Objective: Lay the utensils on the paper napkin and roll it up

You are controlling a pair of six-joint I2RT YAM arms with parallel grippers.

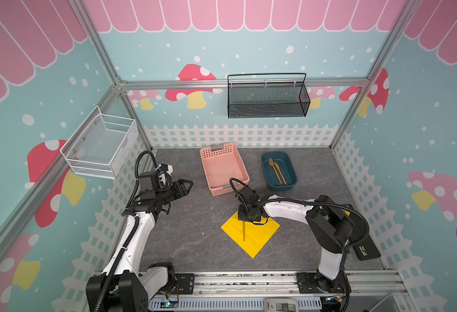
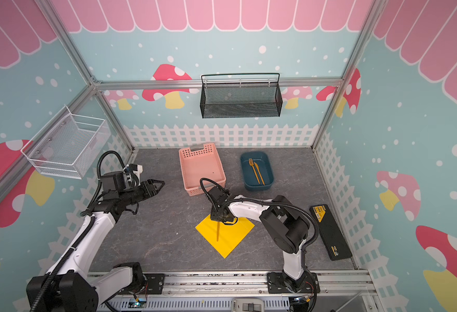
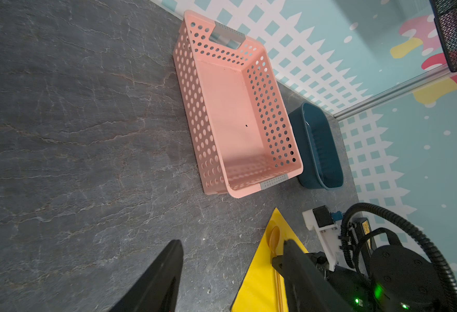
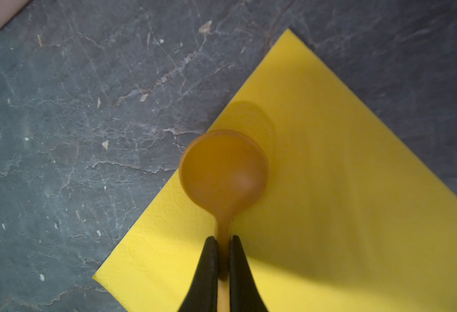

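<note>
The yellow paper napkin (image 1: 259,235) (image 2: 232,237) lies as a diamond on the grey table, near the front. My right gripper (image 1: 245,218) (image 2: 218,217) hangs over its far corner, shut on the neck of the orange spoon (image 4: 223,173). The spoon's bowl casts a shadow on the napkin (image 4: 343,202), and its handle (image 1: 244,232) reaches toward the napkin's middle. The fork (image 1: 271,163) and knife (image 1: 280,174) lie in the blue tub. My left gripper (image 1: 188,185) (image 3: 232,243) stands open and holds nothing. It is above the table, left of the pink basket.
A pink perforated basket (image 1: 223,168) and a blue tub (image 1: 263,167) stand side by side at the back of the table. A black case (image 2: 330,232) lies along the right wall. A white wire basket (image 1: 100,146) and a black mesh basket (image 1: 268,100) hang on the walls.
</note>
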